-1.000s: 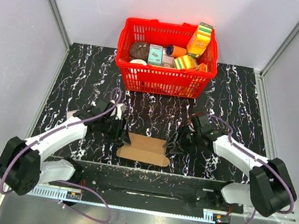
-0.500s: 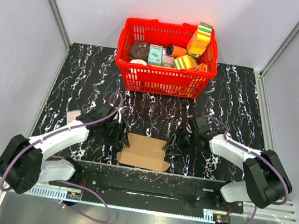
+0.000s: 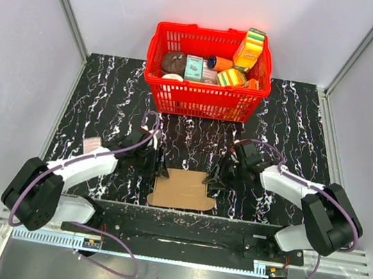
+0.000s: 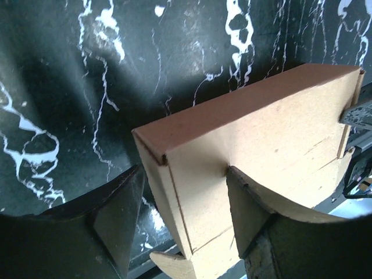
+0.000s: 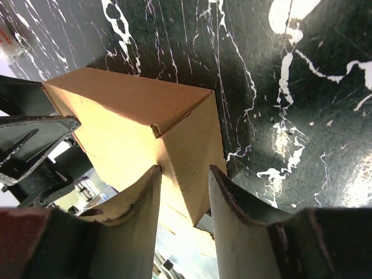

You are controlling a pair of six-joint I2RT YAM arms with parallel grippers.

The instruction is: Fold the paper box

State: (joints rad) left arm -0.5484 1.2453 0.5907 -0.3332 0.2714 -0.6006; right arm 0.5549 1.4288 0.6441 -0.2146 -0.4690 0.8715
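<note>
The paper box (image 3: 182, 191) is plain brown cardboard, lying low near the table's front edge between my two grippers. My left gripper (image 3: 160, 171) is at its left end and stands open. In the left wrist view its fingers (image 4: 254, 212) straddle the box's (image 4: 261, 133) folded end wall; the other finger is apart from the card, with table showing between. My right gripper (image 3: 210, 179) is at the right end, open. There the box's (image 5: 133, 110) corner edge sits between the jaws (image 5: 183, 192), one finger (image 5: 132, 224) against the card.
A red plastic basket (image 3: 203, 101) with several colourful packages stands at the back centre of the black marbled table. A small white packet (image 3: 91, 145) lies at the left. A black rail (image 3: 179, 233) runs along the front edge.
Both grippers have moved in closer around the box's ends, and the box has shifted slightly. The right gripper's jaws have narrowed a little.
</note>
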